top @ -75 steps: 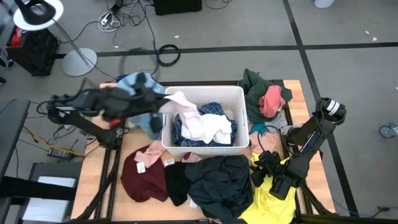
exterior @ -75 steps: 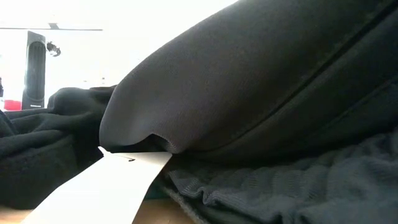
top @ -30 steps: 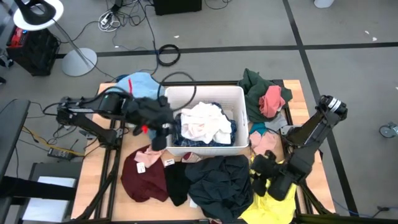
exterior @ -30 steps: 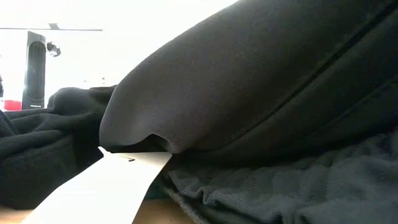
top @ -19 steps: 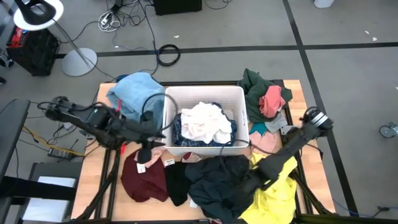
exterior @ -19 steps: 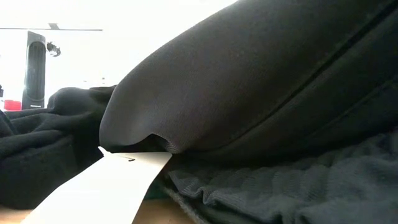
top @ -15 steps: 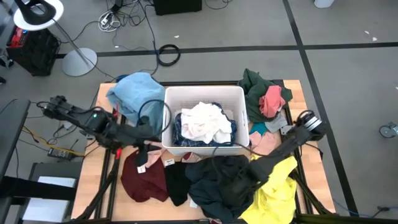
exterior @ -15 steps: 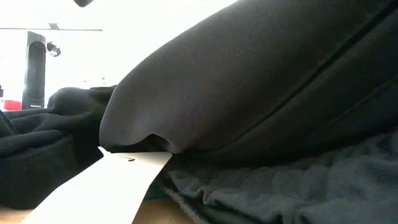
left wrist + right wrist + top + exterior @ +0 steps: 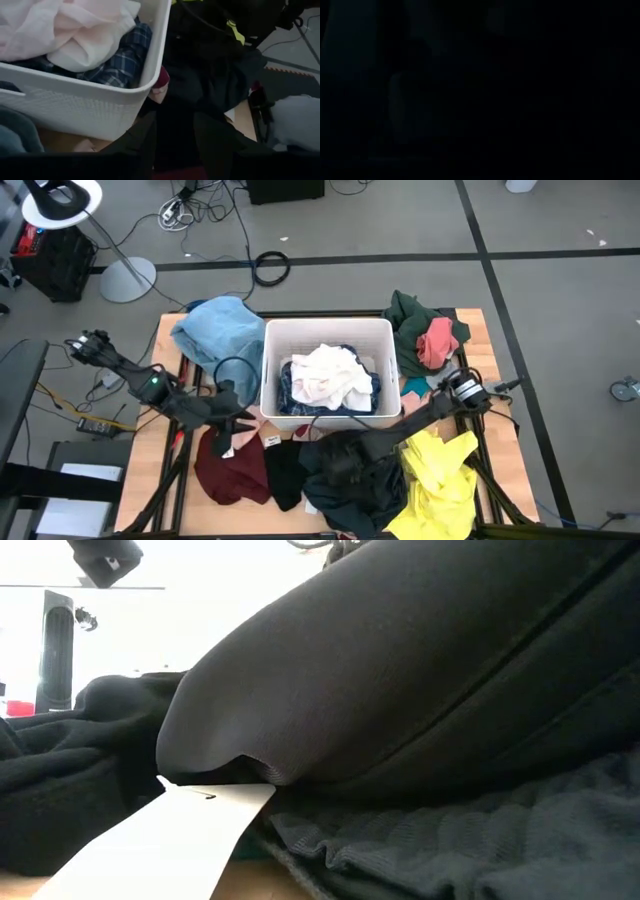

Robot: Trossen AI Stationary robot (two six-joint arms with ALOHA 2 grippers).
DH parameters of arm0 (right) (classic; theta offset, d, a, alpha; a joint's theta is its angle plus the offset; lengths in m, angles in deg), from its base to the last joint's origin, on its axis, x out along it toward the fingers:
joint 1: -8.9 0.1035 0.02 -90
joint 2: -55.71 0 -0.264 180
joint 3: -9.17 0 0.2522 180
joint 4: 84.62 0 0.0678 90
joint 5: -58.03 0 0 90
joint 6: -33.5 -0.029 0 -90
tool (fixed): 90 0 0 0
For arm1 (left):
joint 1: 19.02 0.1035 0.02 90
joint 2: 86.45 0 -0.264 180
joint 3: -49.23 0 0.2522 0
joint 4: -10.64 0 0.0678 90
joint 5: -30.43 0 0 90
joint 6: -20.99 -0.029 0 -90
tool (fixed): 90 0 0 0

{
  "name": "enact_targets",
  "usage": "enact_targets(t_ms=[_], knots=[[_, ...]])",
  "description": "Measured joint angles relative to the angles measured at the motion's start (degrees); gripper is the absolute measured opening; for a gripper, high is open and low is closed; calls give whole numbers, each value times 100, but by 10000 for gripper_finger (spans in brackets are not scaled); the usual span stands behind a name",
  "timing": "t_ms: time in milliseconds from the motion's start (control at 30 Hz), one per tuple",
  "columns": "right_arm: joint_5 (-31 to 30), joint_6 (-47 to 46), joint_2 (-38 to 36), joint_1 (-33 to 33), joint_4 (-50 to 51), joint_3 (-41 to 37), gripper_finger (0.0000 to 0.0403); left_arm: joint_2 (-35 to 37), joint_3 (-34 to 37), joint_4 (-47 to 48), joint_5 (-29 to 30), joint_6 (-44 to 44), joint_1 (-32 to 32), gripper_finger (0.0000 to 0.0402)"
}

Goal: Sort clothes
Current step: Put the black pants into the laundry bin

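Note:
The clothes lie around a white bin that holds a white garment over a blue plaid one. A light blue garment lies at the far left, dark green and pink ones at the far right. Maroon, black, dark and yellow garments lie along the near edge. My left gripper stands part open well above the maroon garment, near the bin's near left corner. My right gripper reaches into the dark garment; its wrist view is all dark.
The bin's near wall stands close before my left gripper. In the low view the dark garment and a white tag fill the picture. A lamp stand and cables lie on the floor beyond the far edge.
My left gripper has left the bin's left wall and gone down toward the table's near edge, over the maroon garment. My right arm has swung from over the yellow garment toward the table's left, down onto the dark garment, baring the yellow one.

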Motion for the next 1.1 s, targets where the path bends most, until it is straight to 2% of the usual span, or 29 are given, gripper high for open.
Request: enact_targets(t_ms=[67, 100, 233, 400, 533, 667, 900, 1000, 1100], knots=[[21, 117, -171, -14, 42, -26, 36, -3, 46, -102, 103, -87, -30, 137], [20, 131, -316, -15, 102, -32, 22, -1, 55, -106, 143, -102, -30, 137], [-378, -205, -1023, 33, 856, 286, 13, -1, 56, -135, 247, -217, -29, 137], [-1391, -401, -1565, 295, 2070, 1340, 11, -1, 56, -108, 438, -399, -30, 137], [-2135, -389, -1704, 328, 2870, 2414, 11, -1, 82, 42, 471, -411, -30, 137], [-2658, 29, -1632, 224, 3363, 3457, 11, -1, 82, 208, 497, -326, -38, 137], [-3167, 1314, -1621, -187, 2826, 4513, 11, -25, 82, 272, 695, -174, -199, 137], [-3204, 1987, -1621, -436, 2265, 4840, 11, -25, 82, 333, 878, -80, -305, 137], [-3208, 2817, -1719, -743, 1138, 4796, 11, -25, 82, 322, 1045, -67, -415, 137]])
